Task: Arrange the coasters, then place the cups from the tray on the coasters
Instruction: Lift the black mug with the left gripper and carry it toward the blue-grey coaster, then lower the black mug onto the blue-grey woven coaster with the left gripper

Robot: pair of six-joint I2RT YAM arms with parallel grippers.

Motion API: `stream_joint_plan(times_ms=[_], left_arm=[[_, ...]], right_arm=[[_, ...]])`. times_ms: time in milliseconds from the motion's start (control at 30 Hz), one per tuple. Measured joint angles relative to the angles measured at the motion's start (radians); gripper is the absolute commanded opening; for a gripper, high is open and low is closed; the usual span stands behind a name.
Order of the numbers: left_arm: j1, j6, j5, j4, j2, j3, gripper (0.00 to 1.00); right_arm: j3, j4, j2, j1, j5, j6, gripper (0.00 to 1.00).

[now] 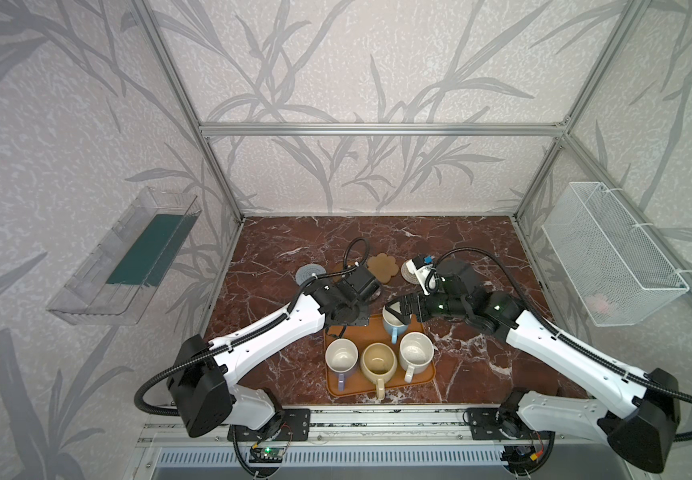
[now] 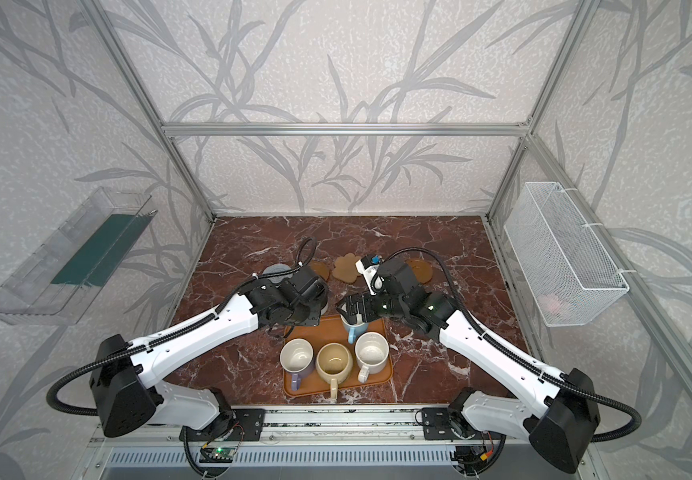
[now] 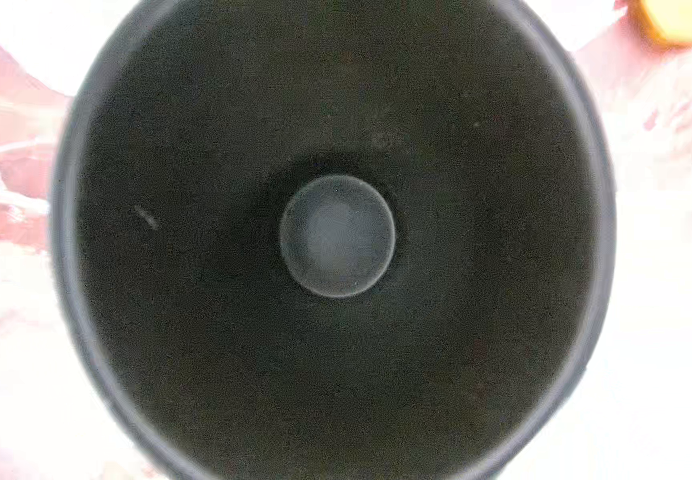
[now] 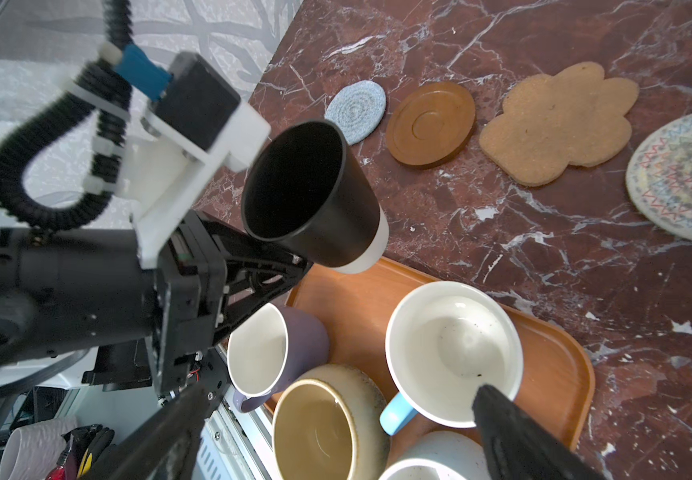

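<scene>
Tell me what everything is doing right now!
left gripper, shut on black cup
black cup, held tilted
right gripper, open over light blue cup
light blue cup, on tray
lavender cup, on tray
tan-yellow cup, on tray
speckled white cup, on tray
grey woven coaster, bare
left wooden coaster, bare
flower-shaped coaster, bare
cream woven coaster, bare
right wooden coaster, half hidden

The left arm point(image 1: 261, 332) reaches from the worktop's near edge toward its middle, wrist bent downward. The left gripper point(image 4: 294, 264) is clamped on a black cup point(image 4: 315, 195), which it holds tilted. The right arm point(image 1: 552, 336) reaches in from the near right corner, wrist roughly level. The right gripper point(image 1: 396, 311) points leftward, jaws spread wide.
</scene>
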Motion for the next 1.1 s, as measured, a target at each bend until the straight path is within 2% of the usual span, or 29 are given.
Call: stream_joint_plan(times_ms=[600,1100], left_arm=[[0.307,0.153,0.053,-0.017,-0.029,0.045,0.00],[0.509,0.275,0.116,0.018,0.100,0.087,0.00]], right_arm=[[0.252,0.014,0.271,0.043,0.055,0.011,0.99],[0.509,-0.001,0.556,0.048,0.070,0.026,0.99]])
